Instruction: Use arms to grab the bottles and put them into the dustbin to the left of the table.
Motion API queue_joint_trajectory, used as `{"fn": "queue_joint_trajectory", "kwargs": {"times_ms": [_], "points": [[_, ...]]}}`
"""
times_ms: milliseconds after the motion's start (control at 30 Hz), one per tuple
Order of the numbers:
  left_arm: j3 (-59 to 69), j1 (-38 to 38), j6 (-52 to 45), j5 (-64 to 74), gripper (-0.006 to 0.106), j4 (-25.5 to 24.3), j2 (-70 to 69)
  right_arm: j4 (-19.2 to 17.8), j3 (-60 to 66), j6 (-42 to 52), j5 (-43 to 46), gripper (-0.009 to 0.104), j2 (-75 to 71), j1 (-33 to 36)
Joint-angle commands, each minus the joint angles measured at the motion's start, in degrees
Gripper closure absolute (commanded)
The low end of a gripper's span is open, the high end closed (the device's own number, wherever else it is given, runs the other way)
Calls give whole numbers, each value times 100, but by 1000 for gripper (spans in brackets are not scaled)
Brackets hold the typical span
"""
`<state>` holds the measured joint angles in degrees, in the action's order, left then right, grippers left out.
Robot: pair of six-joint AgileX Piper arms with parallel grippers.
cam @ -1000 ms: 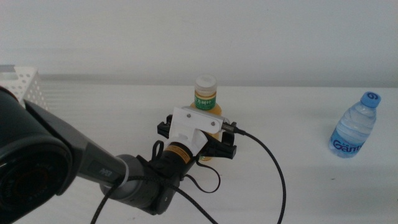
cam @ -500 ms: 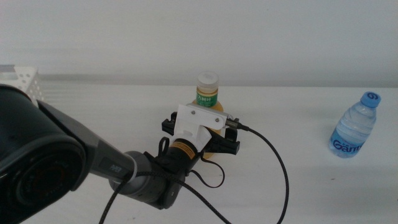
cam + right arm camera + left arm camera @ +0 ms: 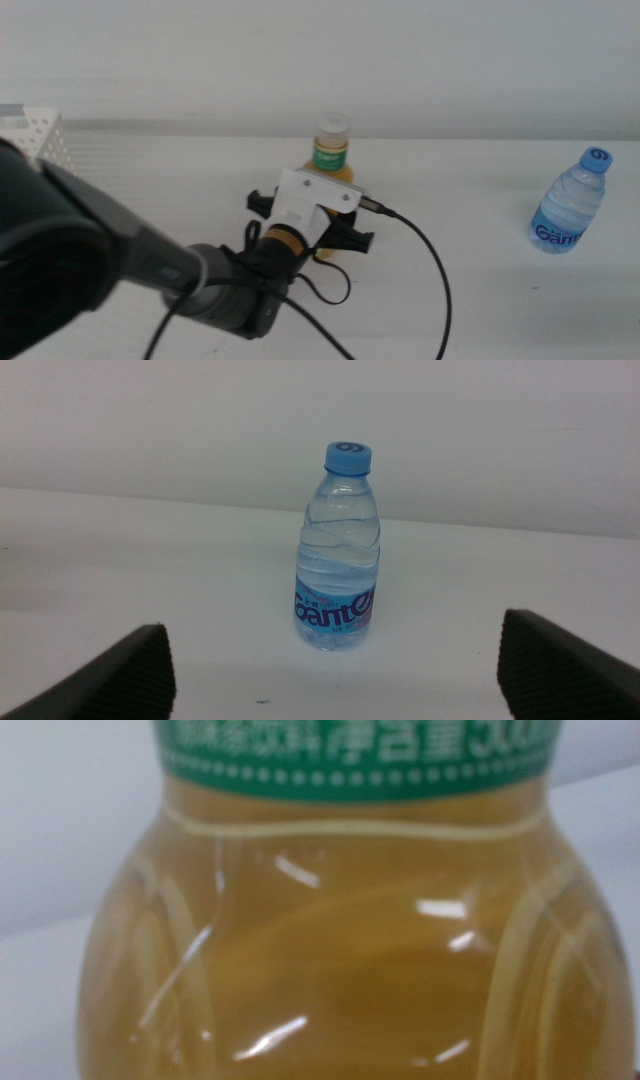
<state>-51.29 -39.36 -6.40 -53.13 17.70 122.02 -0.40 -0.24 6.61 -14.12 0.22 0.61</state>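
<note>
Left claw: (image 3: 318, 222) black-jawed, under a white flat plate with two screws, set around the lower body of the orange juice bottle (image 3: 331, 168) at mid-surface; whether the jaws press the bottle cannot be told, as the wrist view shows only bottle.
Orange juice bottle: upright, white cap, green label band with pale lettering, amber liquid in clear ribbed plastic (image 3: 330, 940).
Right claw: (image 3: 335, 660) dark jaws spread wide apart, holding nothing, facing the water bottle.
Water bottle: small, clear, blue-capped (image 3: 340, 550), upright on the white matte surface (image 3: 480, 300), far right (image 3: 569, 203).
Dustbin: white perforated basket (image 3: 40, 140) at the left edge.
</note>
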Motion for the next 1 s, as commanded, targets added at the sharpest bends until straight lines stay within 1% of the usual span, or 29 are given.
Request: {"fn": "queue_joint_trajectory", "kwargs": {"times_ms": [0,167,233,300,467,567,600,700,967], "points": [[304,-13,-139,-138,102,338,-474,-47,244,33,12,9,-233,-30],[1178,-24,-722,242,102,750,-1706,-47,244,33,12,9,-233,-30],[1439,-24,-904,625,102,1014,-2220,-47,244,44,12,9,-233,-30],[1634,-24,-1342,1029,102,1347,-2749,-47,244,44,12,9,-233,-30],[1784,-24,-2956,2103,102,2624,-4151,-47,244,44,12,9,-233,-30],[1784,-24,-3769,2386,102,3362,-4819,-47,244,44,12,9,-233,-30],[1784,-24,-3989,2426,102,3518,-4982,-47,244,44,12,9,-233,-30],[1784,-24,-4529,2421,102,3843,-5433,-47,244,44,12,9,-233,-30],[1784,-11,-5187,2403,102,4241,-5759,-47,244,44,12,9,-233,-30]]}}
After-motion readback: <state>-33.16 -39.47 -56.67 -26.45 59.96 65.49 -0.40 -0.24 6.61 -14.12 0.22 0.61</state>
